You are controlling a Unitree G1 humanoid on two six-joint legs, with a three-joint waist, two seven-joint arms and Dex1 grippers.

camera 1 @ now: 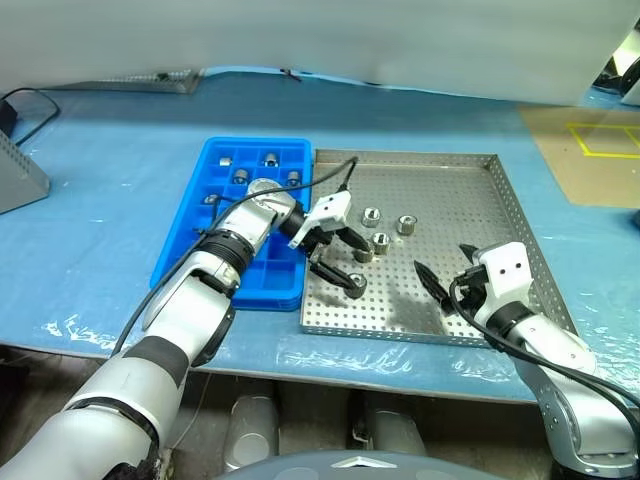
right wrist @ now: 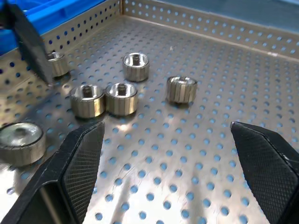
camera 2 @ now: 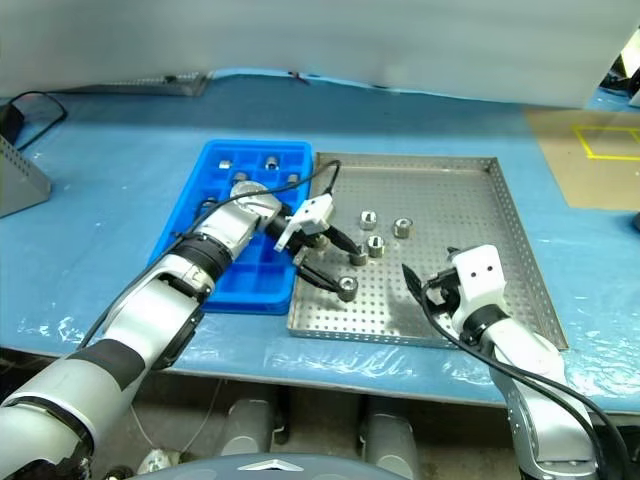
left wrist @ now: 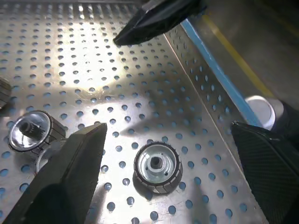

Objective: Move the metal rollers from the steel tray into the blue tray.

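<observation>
Left hand (camera 1: pixel 337 258) released, fingers straddling roller (camera 1: pixel 356 283) in steel tray (camera 1: pixel 470 330); right hand (camera 1: pixel 443 272) released, empty.

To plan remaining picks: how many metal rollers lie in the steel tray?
6 metal rollers: four clustered together, one by the left gripper, one behind it. More may be hidden.

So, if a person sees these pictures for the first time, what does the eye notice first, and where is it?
First comes the bright blue tray on the blue-covered table, with several rollers already in its far compartments, directly beside the shiny perforated steel tray. Next is the left gripper, open and reaching across into the steel tray, its fingers either side of one metal roller. The right gripper hangs open over the near right part of the steel tray.
</observation>
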